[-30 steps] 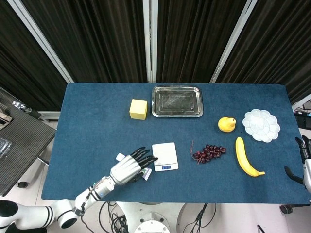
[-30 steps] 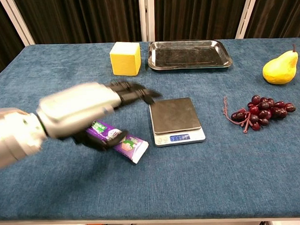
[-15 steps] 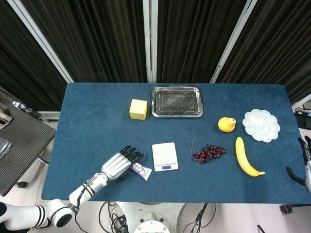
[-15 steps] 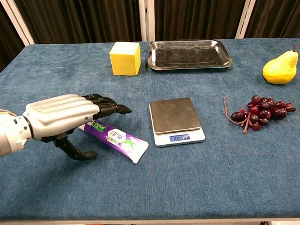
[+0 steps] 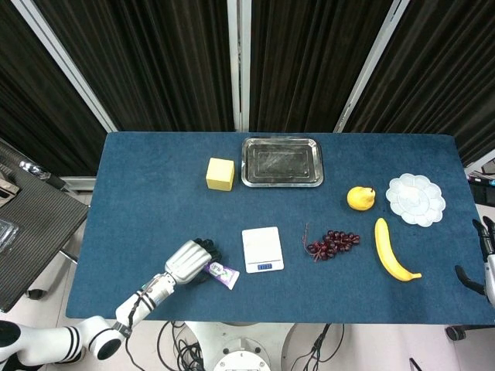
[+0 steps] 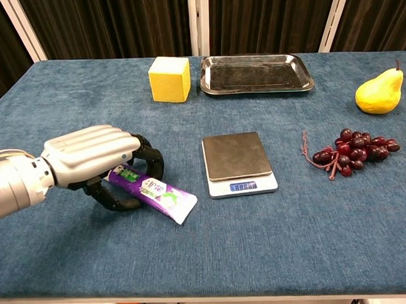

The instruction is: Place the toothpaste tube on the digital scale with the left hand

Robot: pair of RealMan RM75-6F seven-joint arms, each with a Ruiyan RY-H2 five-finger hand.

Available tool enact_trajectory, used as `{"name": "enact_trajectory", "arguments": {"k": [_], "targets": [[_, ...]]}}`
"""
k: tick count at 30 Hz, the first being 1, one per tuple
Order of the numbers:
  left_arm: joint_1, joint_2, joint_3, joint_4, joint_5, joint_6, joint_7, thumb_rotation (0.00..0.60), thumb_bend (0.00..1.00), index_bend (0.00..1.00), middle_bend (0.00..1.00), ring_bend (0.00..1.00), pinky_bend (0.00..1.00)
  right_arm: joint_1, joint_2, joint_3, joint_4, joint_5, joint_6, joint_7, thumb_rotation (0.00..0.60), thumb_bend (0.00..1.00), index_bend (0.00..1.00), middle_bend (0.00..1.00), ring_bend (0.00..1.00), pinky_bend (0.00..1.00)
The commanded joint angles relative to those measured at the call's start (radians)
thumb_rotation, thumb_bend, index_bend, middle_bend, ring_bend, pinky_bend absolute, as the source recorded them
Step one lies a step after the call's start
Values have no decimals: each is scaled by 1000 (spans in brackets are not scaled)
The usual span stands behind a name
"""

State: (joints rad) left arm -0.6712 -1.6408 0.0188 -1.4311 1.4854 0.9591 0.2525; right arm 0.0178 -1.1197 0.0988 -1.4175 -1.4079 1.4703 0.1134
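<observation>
A purple and white toothpaste tube (image 6: 161, 193) lies on the blue table just left of the digital scale (image 6: 237, 157), its flat end pointing at the scale. My left hand (image 6: 90, 154) is over the tube's cap end, fingers curled round it and thumb underneath. In the head view the left hand (image 5: 188, 263) covers only the cap end of the tube (image 5: 223, 273), and the scale (image 5: 262, 249) stands bare to its right. My right hand (image 5: 483, 259) hangs off the table's right edge, fingers apart, holding nothing.
A yellow block (image 6: 169, 78) and a metal tray (image 6: 256, 73) stand at the back. Grapes (image 6: 346, 149) lie right of the scale, with a pear (image 6: 380, 92) behind them. A banana (image 5: 393, 251) and a white palette plate (image 5: 416, 199) sit further right.
My left hand drew back from beside the scale to the tube's cap end, came down, and its straight fingers curled round the tube. The right hand stayed put.
</observation>
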Motion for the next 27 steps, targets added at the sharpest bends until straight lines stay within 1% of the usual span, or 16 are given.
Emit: {"name": "enact_trajectory", "arguments": {"k": [1,2,4,8,13,17,19,23,27], "targets": [[5,-8,-6,1,11,25,0,600,246,519,542,372,544,-1,1,1,2,3,-1,4,600,175,0,0,0,0],[9,-9,-9,-3,12,35,-5,600,245,551,573,415,578,-1,2,1,4,6,-3,6,600,182,0,0,0,0],[11,-6,-15,-14,9,42,-11,600,241,577,597,457,611,0,2,1,5,8,-8,9,600,203,0,0,0,0],[3,-3,-31,-25,20,52,-8,600,240,616,608,473,648,3,0,1,7,8,-16,10,600,207,0,0,0,0],[-32,7,-64,-54,-1,8,-22,600,240,627,618,488,689,2,0,1,5,4,-10,12,600,206,0,0,0,0],[-74,9,-110,-104,-27,-36,-65,600,240,632,623,488,691,0,0,3,14,14,-14,22,600,206,0,0,0,0],[-98,4,-134,-109,-37,-57,-73,600,240,632,623,488,691,-1,-2,4,19,17,-16,29,600,206,0,0,0,0],[-155,-29,-201,-71,-98,-114,-105,600,240,634,626,488,690,-5,-2,6,29,17,-10,45,600,209,0,0,0,0],[-204,-76,-245,1,-144,-151,-119,600,240,634,627,487,690,-8,0,11,38,23,-8,64,600,209,0,0,0,0]]}}
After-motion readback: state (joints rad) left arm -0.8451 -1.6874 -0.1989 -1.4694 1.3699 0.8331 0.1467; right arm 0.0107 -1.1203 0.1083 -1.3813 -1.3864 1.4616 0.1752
